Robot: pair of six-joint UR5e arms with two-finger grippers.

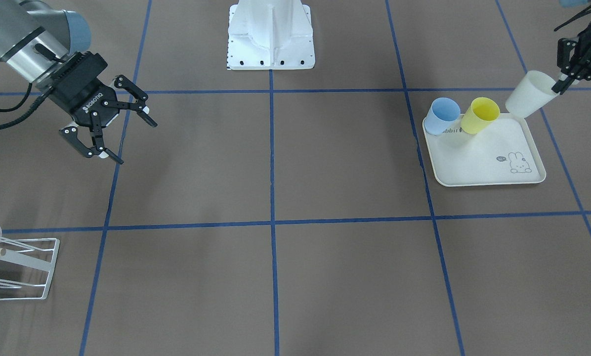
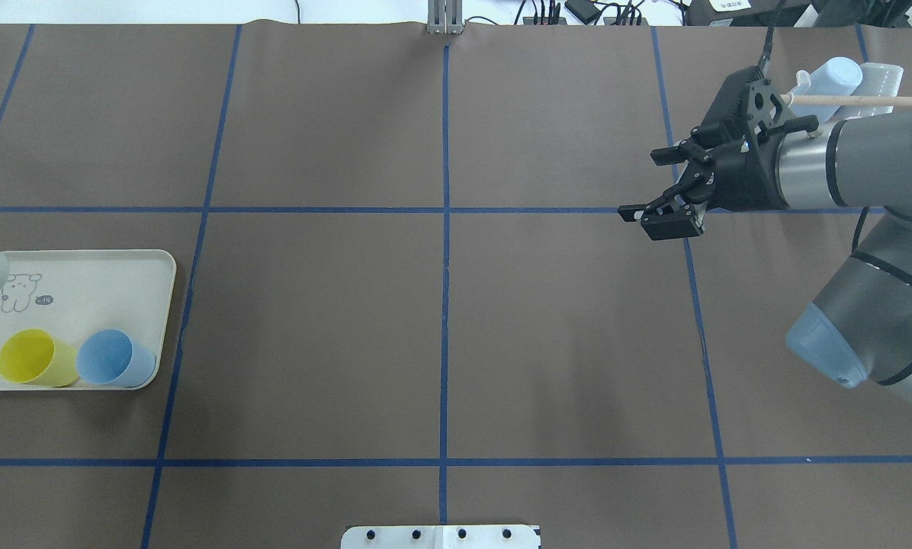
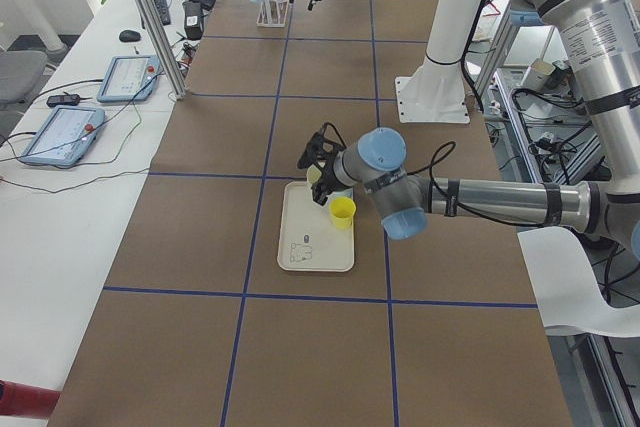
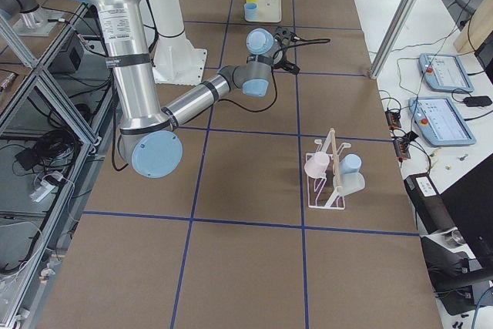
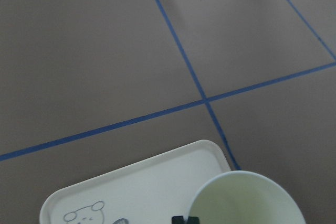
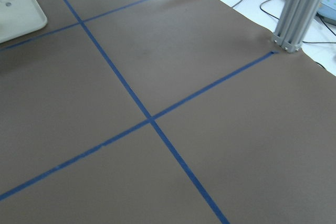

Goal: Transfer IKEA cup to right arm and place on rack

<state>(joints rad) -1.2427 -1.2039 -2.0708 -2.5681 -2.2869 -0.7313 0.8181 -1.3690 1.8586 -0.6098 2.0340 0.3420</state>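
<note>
Brown table (image 1: 345,277) with blue tape grid (image 1: 272,198) bears the rack (image 1: 19,252).

- A brown worktop (image 1: 355,277) fills the scene, ruled into large squares by blue tape (image 1: 272,163).
- A white bench (image 3: 60,217) runs along one long edge (cables trail over it), carrying two tablets (image 3: 62,134) and a mouse (image 3: 130,36).
- An aluminium post (image 3: 150,22) rises where the bench meets the worktop.
- A grey chair (image 3: 15,72) stands behind the bench.
- Aluminium framing (image 4: 46,105) lines the opposite side.
- The light is even and the shadows soft.

Even bright light, soft shadows, sharp.
</note>
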